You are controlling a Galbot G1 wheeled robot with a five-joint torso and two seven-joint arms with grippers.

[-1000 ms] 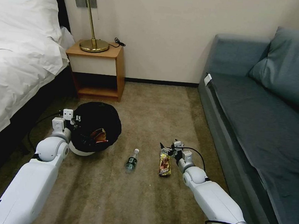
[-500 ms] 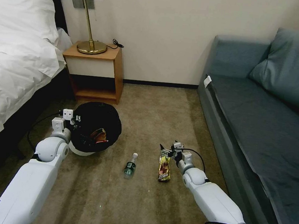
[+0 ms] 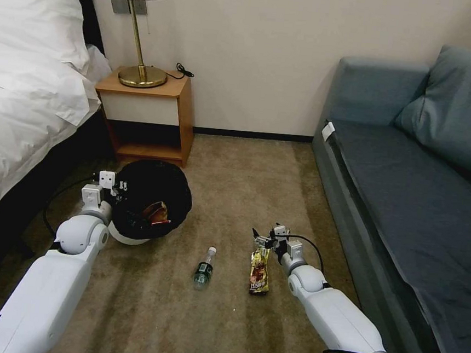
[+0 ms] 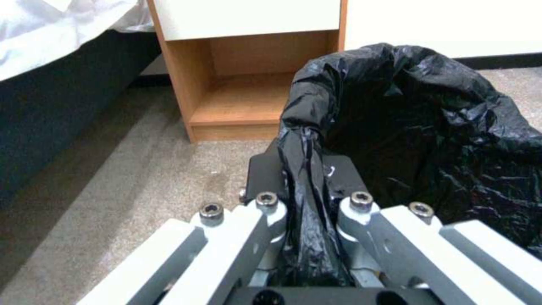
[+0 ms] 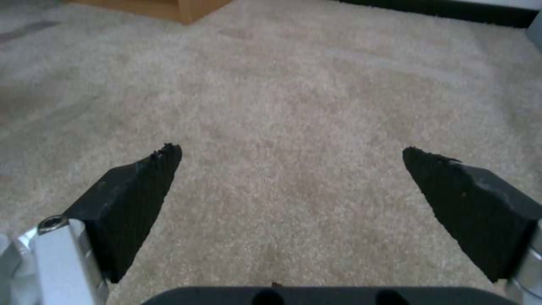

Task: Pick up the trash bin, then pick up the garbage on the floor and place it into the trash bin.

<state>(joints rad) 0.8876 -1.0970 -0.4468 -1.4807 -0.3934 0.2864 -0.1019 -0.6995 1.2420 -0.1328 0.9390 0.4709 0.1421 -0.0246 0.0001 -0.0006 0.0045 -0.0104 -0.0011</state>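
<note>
The trash bin (image 3: 151, 199), white with a black bag liner, sits at the left of the carpet and has a red-orange wrapper (image 3: 155, 213) inside. My left gripper (image 3: 114, 189) is shut on its rim; the left wrist view shows the gripper (image 4: 308, 169) pinching the bunched liner of the trash bin (image 4: 429, 140). Garbage lies on the floor: a clear bottle (image 3: 204, 266) and a yellow-brown snack packet (image 3: 259, 272). My right gripper (image 3: 261, 238) hovers open just beyond the packet's far end. In the right wrist view its fingers (image 5: 135, 190) stand wide apart over bare carpet.
A wooden nightstand (image 3: 147, 114) with a brass lamp (image 3: 140, 75) stands against the wall behind the bin. The bed (image 3: 16, 108) runs along the left and a blue-grey sofa (image 3: 411, 175) along the right. Open carpet (image 3: 246, 177) lies between them.
The whole picture has shifted, so the camera has moved; the bottle and packet now lie slightly nearer to me relative to my right gripper. Both grippers keep their states.
</note>
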